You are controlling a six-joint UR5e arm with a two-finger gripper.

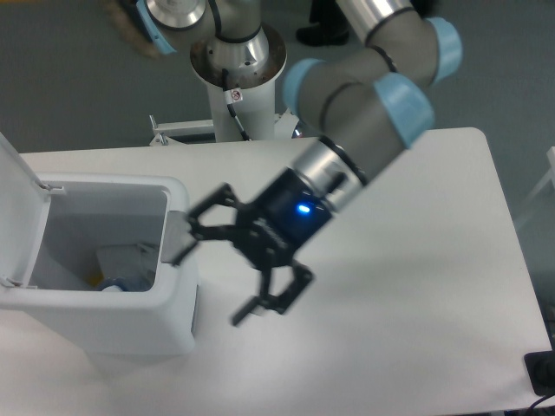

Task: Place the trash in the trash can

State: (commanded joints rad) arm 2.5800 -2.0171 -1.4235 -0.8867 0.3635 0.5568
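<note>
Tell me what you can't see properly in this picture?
- Bottle: only a small bit shows in the bin; the bin's front wall hides the rest.
- Paper: partly seen, print too small to read.
- Gripper: blurred by motion, though its fingers look spread and empty.
- Lid: cut off by the left edge.
- Dark thing at the bottom right corner: cut off, can't tell what it is.

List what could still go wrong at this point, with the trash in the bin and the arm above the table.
1. The open claw hangs close to the trash can, near the grey tab on its rim; a sweep toward the bin could knock it.
2. The lid stands open, so the trash lies uncovered inside.
3. Only part of the bin's inside shows, so I cannot confirm both pieces are in.
</note>
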